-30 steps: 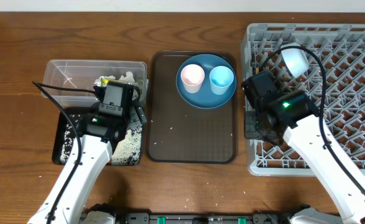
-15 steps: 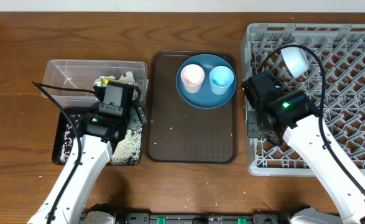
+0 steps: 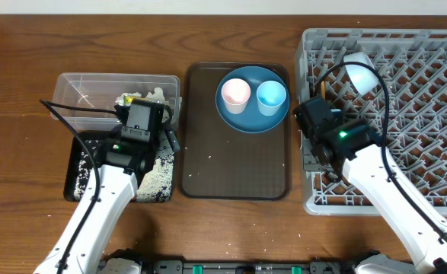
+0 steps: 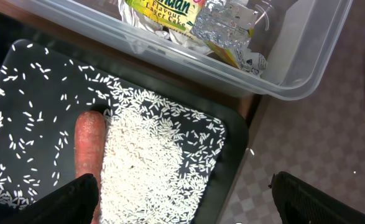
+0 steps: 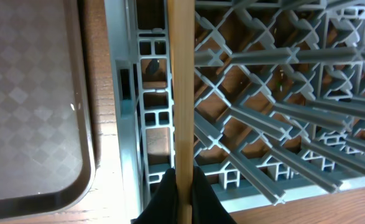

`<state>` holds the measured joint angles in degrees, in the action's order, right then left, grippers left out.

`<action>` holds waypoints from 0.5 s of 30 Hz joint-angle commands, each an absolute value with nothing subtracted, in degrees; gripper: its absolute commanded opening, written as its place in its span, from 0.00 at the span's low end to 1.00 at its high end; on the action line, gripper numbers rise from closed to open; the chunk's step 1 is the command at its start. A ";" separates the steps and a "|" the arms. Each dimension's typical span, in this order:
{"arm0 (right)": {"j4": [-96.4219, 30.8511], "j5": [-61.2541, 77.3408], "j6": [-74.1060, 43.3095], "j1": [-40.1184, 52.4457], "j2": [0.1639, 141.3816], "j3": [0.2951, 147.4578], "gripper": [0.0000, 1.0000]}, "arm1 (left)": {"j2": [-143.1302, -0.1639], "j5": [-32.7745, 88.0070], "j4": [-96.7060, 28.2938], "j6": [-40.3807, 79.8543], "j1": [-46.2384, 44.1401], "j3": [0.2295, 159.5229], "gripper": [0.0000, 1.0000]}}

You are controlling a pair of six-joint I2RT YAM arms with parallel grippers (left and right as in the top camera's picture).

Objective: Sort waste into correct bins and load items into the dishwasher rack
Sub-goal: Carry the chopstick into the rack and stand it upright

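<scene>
Loading the chopsticks [image 5: 182,81] into the dishwasher rack [image 5: 263,106] looks like the step in hand. The right claw [image 5: 181,186] is pinched almost fully closed on them. The wood runs straight out ahead of its fingertips, over the rack's outer wall and first row of pegs. Whether the far end already rests on the grid cannot be told.

The brown tray [image 5: 33,93] lies just to this claw's left, with a strip of desk [image 5: 104,74] between tray and rack. Further left on that tray sits the blue plate [image 3: 252,99], carrying the pink cup [image 3: 234,93] and the light-blue cup [image 3: 271,95]. The white bowl [image 3: 360,74] is already in the rack, ahead of the claw and a little to its right.

The next move probably calls for lowering the sticks into a gap between pegs before letting go. Released flat, they could slip through the open grid.

The left claw [image 4: 188,199] hangs wide open and holds nothing. Below it is the black tray [image 4: 20,93] with the rice [image 4: 151,162] and the carrot [image 4: 89,146]. Just beyond is the clear tub [image 4: 294,74], holding the wrapper [image 4: 163,9]. So the waste appears sorted; the plate and both cups remain to be loaded.
</scene>
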<state>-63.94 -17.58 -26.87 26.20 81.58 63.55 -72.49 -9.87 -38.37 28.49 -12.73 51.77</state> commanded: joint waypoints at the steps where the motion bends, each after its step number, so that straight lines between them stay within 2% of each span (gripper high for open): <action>1: -63.81 -19.09 -26.04 25.82 81.01 63.09 0.11 | -71.81 -11.11 -38.30 28.82 -12.38 51.59 0.91; 4: -63.79 -19.09 -26.04 25.82 81.01 63.09 0.29 | -71.81 -11.11 -38.33 28.82 -12.38 51.59 0.91; 6: -63.79 -19.09 -26.04 25.82 81.01 63.09 0.34 | -71.81 -11.11 -38.33 28.82 -12.38 51.59 0.91; 15: -63.77 -19.11 -26.04 25.82 81.01 63.09 0.37 | -71.81 -11.11 -38.33 28.82 -12.38 51.59 0.91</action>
<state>-63.79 -18.00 -26.06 26.15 81.56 63.55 -72.49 -9.87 -38.37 28.49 -12.73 51.77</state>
